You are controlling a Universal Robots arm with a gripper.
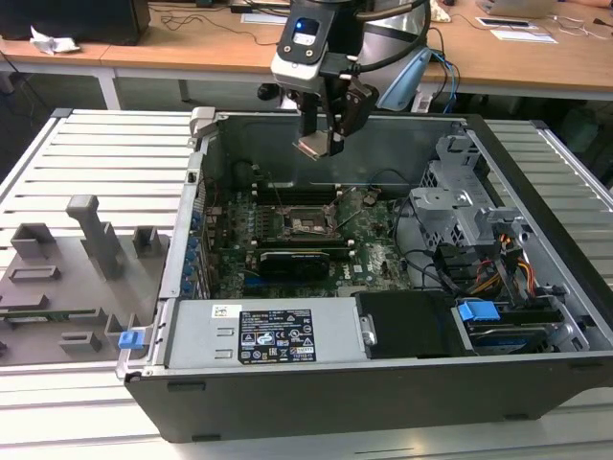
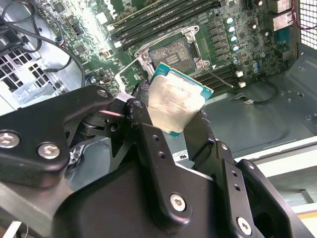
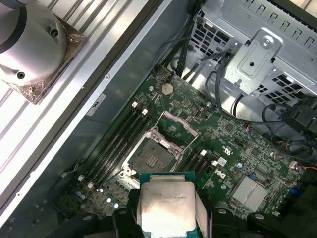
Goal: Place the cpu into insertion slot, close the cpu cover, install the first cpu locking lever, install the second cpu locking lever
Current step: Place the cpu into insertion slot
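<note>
The claw [image 2: 173, 106] sits closest to me in both wrist views, its 2 black fingers [image 2: 143, 116] pinching the cpu [image 2: 176, 101] by opposite edges. In the exterior view the claw [image 1: 326, 144] hangs over the far side of the open computer case [image 1: 335, 383], with the cpu [image 1: 314, 146] up in the air, well apart from the green board [image 1: 374, 254].

The insertion slot [image 3: 153, 158] lies bare below, its dark centre showing. The cpu cover [image 3: 181, 122] stands flipped open on the slot's far side. I judge that 0 of the 4 steps are finished: the cpu is carried but not seated, the cover is up, and neither locking step looks done.

The cpu [image 3: 166, 208] is square, so no long axis stands out. Its silvery face turns toward the wrist cameras. It is held tilted rather than flat to the board, with its upper face showing in the exterior view.
</note>
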